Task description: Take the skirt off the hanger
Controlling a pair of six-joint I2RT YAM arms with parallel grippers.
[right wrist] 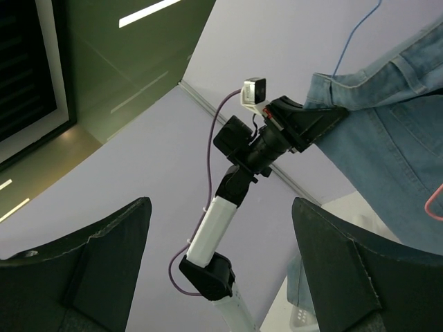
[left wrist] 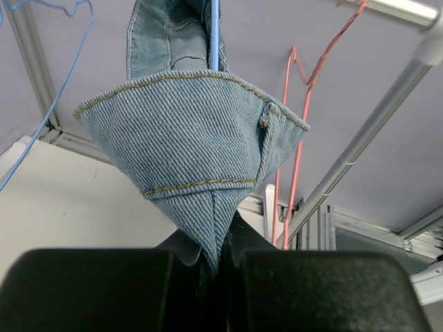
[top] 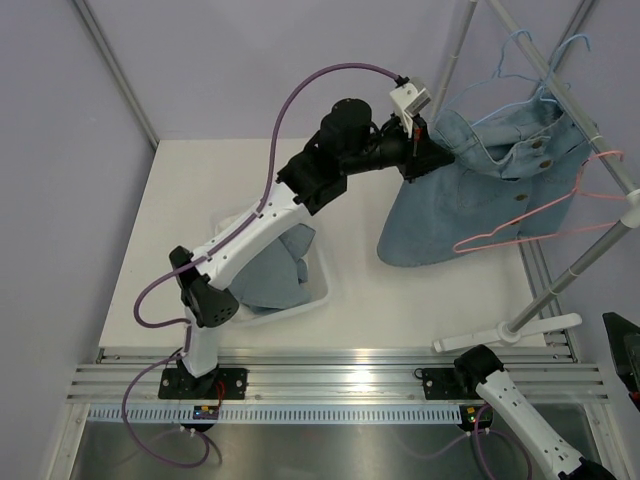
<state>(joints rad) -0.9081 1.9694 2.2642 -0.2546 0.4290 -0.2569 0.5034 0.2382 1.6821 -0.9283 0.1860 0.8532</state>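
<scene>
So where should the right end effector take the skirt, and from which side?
Probably the button end of the skirt's waistband, opposite the corner the left end effector is shut on. Come from the near right, under the rail: that thick edge hangs exposed there, though the pink hanger lies close.

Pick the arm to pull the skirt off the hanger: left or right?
Left. The left tool is shut on the skirt at its edge, close to the blue hanger. The right tool is open, empty and well away from it.
</scene>
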